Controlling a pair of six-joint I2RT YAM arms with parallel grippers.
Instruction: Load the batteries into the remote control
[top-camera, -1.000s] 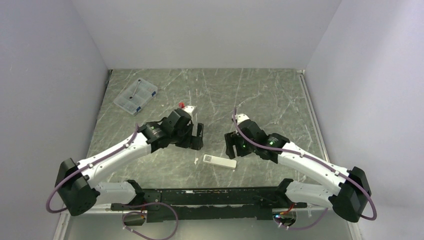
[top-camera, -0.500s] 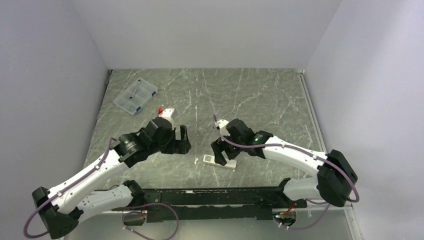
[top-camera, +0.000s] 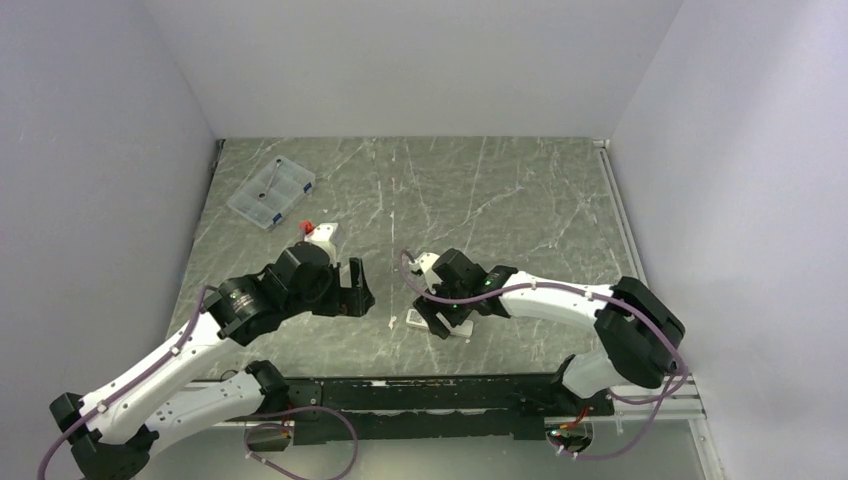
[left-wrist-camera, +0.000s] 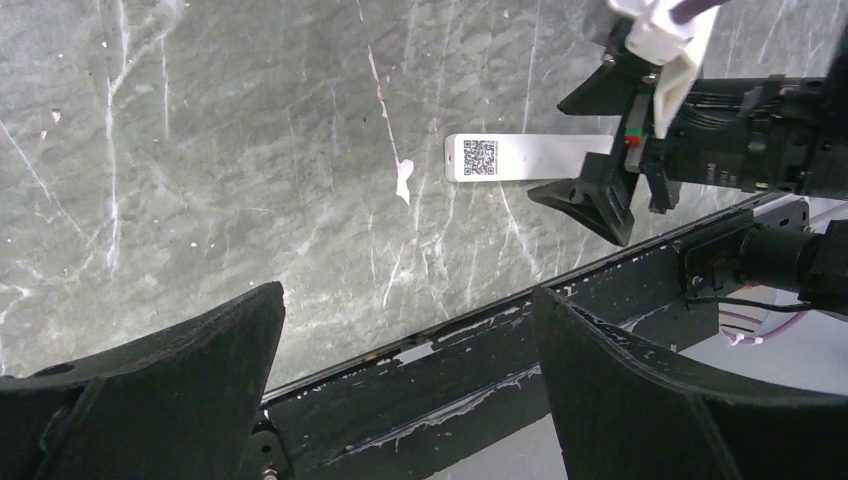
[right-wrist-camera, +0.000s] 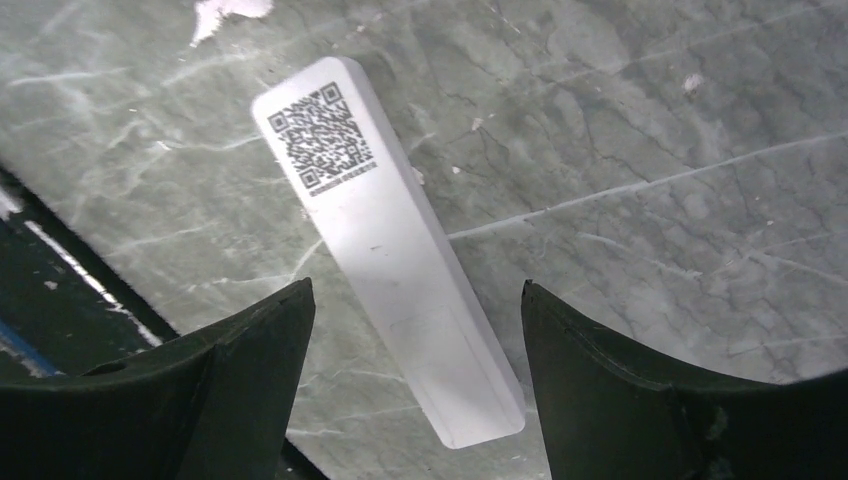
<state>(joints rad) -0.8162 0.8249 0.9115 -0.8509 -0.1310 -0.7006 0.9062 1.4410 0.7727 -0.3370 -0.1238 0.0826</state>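
The remote control lies flat on the grey marbled table, close to the table's near edge and roughly midway between the two arm bases. A plain white side faces up, with a square QR label at the end that points toward the left arm. In the right wrist view it runs at a slant across the frame, with its far end reaching down between the two dark fingers. The right gripper hangs directly over that end with its jaws spread wide, one finger on each side of the handset. A strip of bare table shows between each finger and the white body, so nothing is clamped. The fingertips sit low, but whether they touch the table cannot be told. A small pale fleck lies on the table just beside the labelled end, on the side away from the right gripper. The black rail that carries the arms runs along the near table edge, a little way from the remote's long side. The left gripper hovers to the left of the remote, well apart from it, its jaws fully spread and with nothing between them. Its camera looks across the table at the labelled end and at the right arm's fingers. In the far left corner of the table, well away from both arms, sits a clear plastic box.
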